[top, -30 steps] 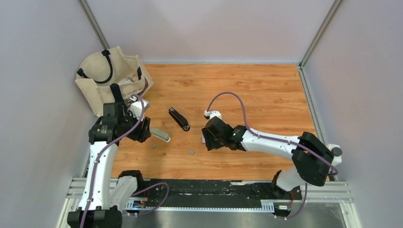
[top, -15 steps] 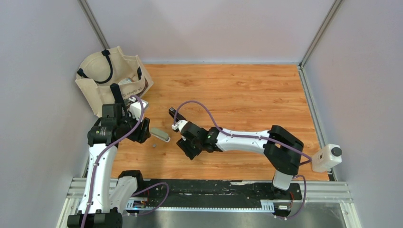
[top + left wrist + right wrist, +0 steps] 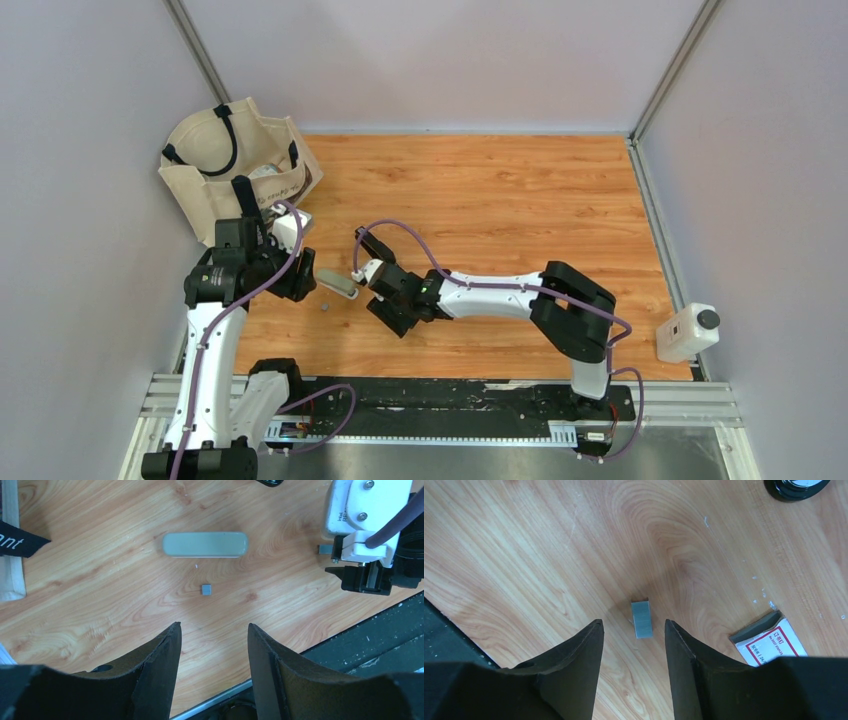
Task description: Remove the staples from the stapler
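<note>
"Where's the stapler (image 3: 370, 242)?"
"On the table (image 3: 520, 190), half hidden behind the right claw (image 3: 632, 629)."
"And the staples (image 3: 642, 619)?"
"Only the wrist view shows them well, under that half-open claw. The left claw (image 3: 212, 630) is half open too, holding nothing."

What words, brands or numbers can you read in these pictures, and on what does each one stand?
"intel", then "RE" cut off: on the white camera housing.
"ant", cut off at the picture's edge: white letters on the black band beside the canvas.
Small box, red-and-white label: print too small and partly hidden, not readable.
Tote bag: print on its side too small to read.
</note>
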